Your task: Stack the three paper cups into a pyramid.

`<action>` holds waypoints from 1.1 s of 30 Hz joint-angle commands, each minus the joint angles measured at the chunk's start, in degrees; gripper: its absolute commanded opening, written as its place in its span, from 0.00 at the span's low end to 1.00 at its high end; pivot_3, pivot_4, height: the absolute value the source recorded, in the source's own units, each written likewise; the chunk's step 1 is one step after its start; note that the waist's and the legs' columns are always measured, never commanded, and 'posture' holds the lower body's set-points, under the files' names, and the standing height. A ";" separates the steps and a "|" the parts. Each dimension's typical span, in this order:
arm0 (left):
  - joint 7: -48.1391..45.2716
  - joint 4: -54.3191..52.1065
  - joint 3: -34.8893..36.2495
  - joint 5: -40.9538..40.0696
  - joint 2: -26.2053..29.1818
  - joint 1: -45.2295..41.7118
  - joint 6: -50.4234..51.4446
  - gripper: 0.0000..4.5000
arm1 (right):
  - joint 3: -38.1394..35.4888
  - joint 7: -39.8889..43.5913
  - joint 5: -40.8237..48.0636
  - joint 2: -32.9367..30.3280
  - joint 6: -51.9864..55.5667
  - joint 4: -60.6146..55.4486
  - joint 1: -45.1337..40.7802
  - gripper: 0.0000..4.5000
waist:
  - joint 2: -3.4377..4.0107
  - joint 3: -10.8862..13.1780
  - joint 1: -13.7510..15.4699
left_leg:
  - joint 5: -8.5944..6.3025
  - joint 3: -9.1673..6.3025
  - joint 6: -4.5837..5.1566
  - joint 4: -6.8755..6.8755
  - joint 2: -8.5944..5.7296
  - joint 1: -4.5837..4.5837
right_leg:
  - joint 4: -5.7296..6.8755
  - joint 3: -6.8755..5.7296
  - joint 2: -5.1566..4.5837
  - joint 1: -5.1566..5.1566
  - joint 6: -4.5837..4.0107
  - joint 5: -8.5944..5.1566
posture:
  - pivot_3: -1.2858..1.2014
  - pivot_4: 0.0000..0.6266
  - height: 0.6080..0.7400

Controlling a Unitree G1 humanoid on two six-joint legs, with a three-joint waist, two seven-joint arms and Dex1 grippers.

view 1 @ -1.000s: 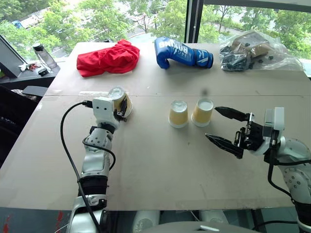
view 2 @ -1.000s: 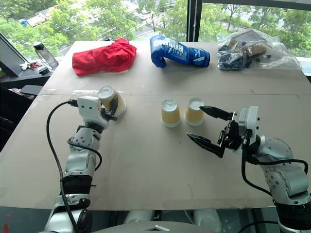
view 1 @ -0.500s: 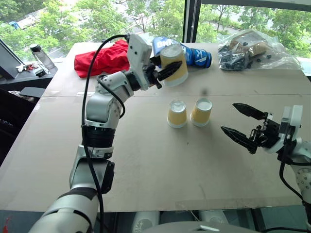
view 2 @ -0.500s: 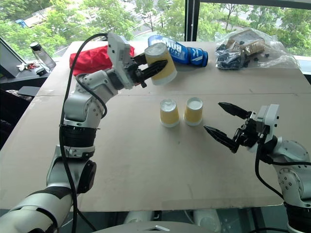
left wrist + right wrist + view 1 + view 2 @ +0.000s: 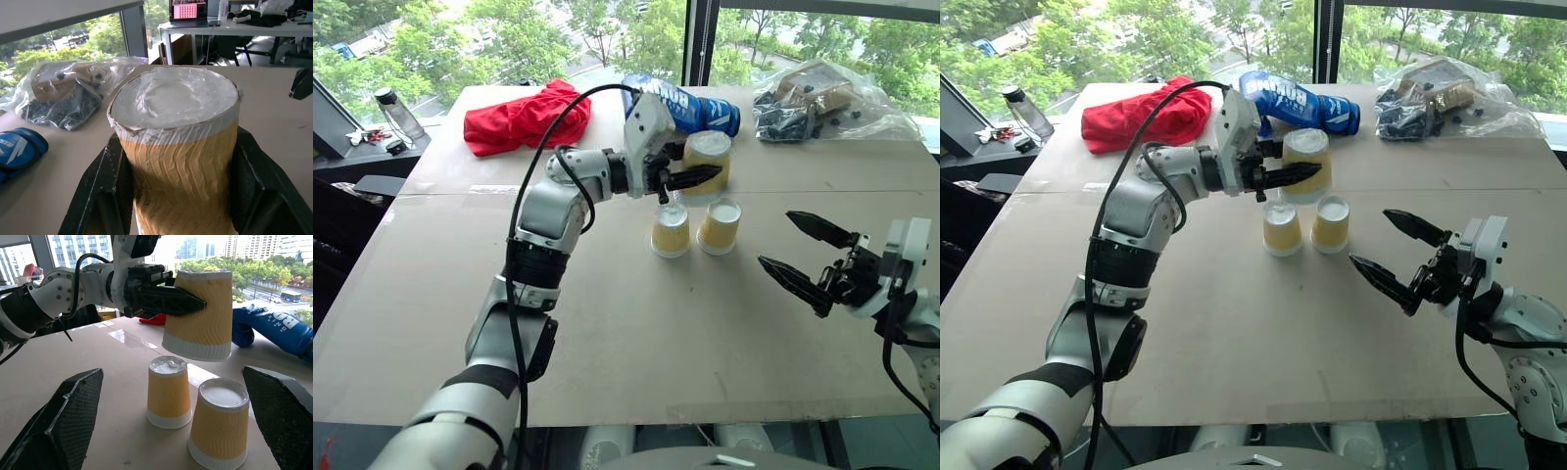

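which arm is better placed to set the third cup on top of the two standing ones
Left. The left gripper already holds the third cup upside down, just above and behind the two standing cups. The right gripper is open and empty, off to their right side.

Three paper cups (image 5: 708,164) in tan-yellow with wavy ribbed sides, white rims and white bases. Black fingers (image 5: 693,178) on the left gripper (image 5: 697,174); black textured fingers (image 5: 795,279) on the right gripper (image 5: 806,257). Silver-grey arm shells with black joints and black cables. Pale beige table (image 5: 636,343). Bright red cloth (image 5: 524,116). Blue boxing glove (image 5: 683,108) with white lettering and a darker cuff. Clear plastic bag (image 5: 822,100) with black and brown contents. Green trees beyond the window.
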 commanded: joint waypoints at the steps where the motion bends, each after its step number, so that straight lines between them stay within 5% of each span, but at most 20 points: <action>1: -0.64 -1.32 0.48 0.69 0.24 0.13 -1.47 0.43 | -1.56 -0.58 1.20 -0.82 0.01 -1.72 -0.86 1.00 | -0.01 0.01 0.05 | 0.00 -0.01 0.00 0.00 0.00 -0.01 | 0.00 -0.01 0.00 0.00 0.00 0.00 | 0.52 0.24 1.00; 20: -0.33 1.51 0.29 3.39 -2.53 4.79 -7.35 0.43 | -1.50 0.23 1.03 -0.88 -0.53 -1.00 -1.15 1.00 | 0.00 0.00 0.16 | -0.08 -0.02 0.13 0.03 -0.01 0.00 | 0.01 -0.01 -0.01 0.01 0.00 0.00 | 0.52 0.24 1.00; 26: -0.02 2.21 1.05 3.63 -2.86 4.69 -8.75 0.99 | -1.61 0.98 0.57 -0.50 -1.32 -0.35 -0.52 1.00 | 0.00 0.00 0.14 | -0.08 -0.02 0.14 0.04 -0.01 -0.01 | 0.02 -0.01 -0.01 0.01 0.00 0.00 | 0.52 0.24 1.00; 33: 0.00 1.60 1.86 3.14 -3.06 4.70 -9.33 0.99 | -1.39 1.69 0.27 -0.40 -2.18 0.52 -0.46 1.00 | 0.00 0.00 0.13 | -0.08 -0.02 0.14 0.04 -0.01 0.00 | 0.02 -0.01 -0.01 0.01 0.00 0.00 | 0.52 0.24 1.00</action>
